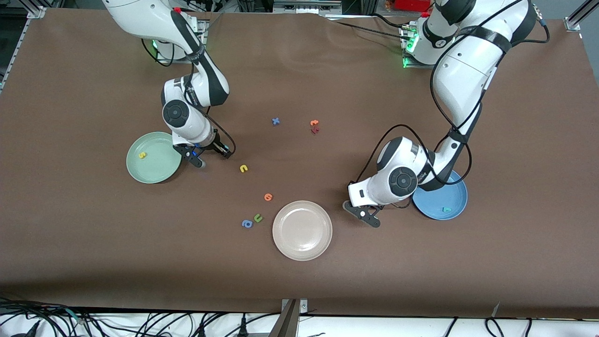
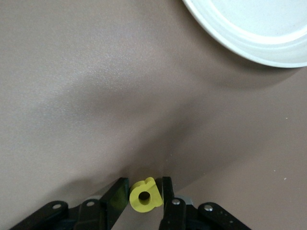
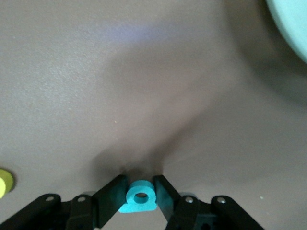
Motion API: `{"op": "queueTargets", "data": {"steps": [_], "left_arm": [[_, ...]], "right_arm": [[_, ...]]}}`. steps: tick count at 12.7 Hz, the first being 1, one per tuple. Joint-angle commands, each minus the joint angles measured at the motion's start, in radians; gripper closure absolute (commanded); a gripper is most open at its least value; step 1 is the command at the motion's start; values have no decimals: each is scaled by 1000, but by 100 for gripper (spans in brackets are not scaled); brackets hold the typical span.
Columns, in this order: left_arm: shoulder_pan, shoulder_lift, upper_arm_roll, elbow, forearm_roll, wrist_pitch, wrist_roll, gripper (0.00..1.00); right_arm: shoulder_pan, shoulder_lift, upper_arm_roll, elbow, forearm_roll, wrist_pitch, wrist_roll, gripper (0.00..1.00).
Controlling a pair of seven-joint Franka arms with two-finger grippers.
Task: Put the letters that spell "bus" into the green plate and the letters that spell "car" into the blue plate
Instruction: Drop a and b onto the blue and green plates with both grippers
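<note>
On brown table (image 1: 70,224): 3 plates, 2 grippers. Green plate (image 1: 161,173) at right arm's end holds 1 yellow "s" (image 1: 142,155). Blue plate (image 1: 451,208) at left arm's end holds 1 teal letter (image 1: 447,209), shape too small to tell. Beige-white plate (image 1: 302,230) sits between, nearer the camera.

Right gripper (image 3: 140,194), just beside green plate, jaws clamped on teal "b" (image 3: 139,197). Left gripper (image 2: 146,194), between beige-white and blue plates, jaws closing on yellow "a" (image 2: 144,195).

Loose letters: 1 yellow "u" (image 1: 244,168), 1 orange (image 1: 268,197), 1 green "u" (image 1: 258,218), 1 blue "a" (image 1: 247,223), 1 blue "x" (image 1: 275,121), 1 orange (image 1: 314,123) touching 1 dark red (image 1: 315,130).
</note>
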Motion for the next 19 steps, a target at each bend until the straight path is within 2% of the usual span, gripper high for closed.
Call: {"op": "queueTargets", "data": {"steps": [1,2,4,8,9,11,12,13,14,15,16,17,19], "left_arm": [[-8,1,0,-36,23,-4,-10,65],[-6,1,0,-39,23,-4,-8,66],[-6,-2,0,-38,23,-5,-7,89],[3,-52,-4,-22,23,-86,-7,90],[11,-66,-4,-21,22,-123,-5,89],[46,-112,-4,8,23,-229,1,89],[64,-141,-4,10,25,-270,3,89],[84,-168,-1,-2,25,-310,16,89],[119,-183,0,-6,23,-348,59,88],[174,-186,-1,-7,23,-388,117,88],[214,-186,-1,-10,23,-404,177,88],[262,-185,0,-24,23,-404,215,88],[299,-175,5,-29,29,-404,228,88]], "right_arm": [[1,-85,-47,51,14,-203,-35,96],[1,-102,-70,73,14,-263,-58,96],[1,-131,-156,94,13,-369,-175,96],[-7,-111,-377,93,2,-408,-577,96],[-10,-84,-407,93,4,-398,-645,96],[-18,-39,-420,87,5,-359,-681,91],[-18,-19,-420,87,7,-349,-679,80],[-16,-10,-419,87,10,-340,-679,75],[-16,-8,-419,88,11,-340,-679,61],[-16,-13,-420,90,11,-345,-679,36],[-16,-21,-420,93,11,-354,-673,7],[-15,-40,-422,96,11,-365,-665,1],[-10,-80,-417,155,11,-470,-601,1]]}}
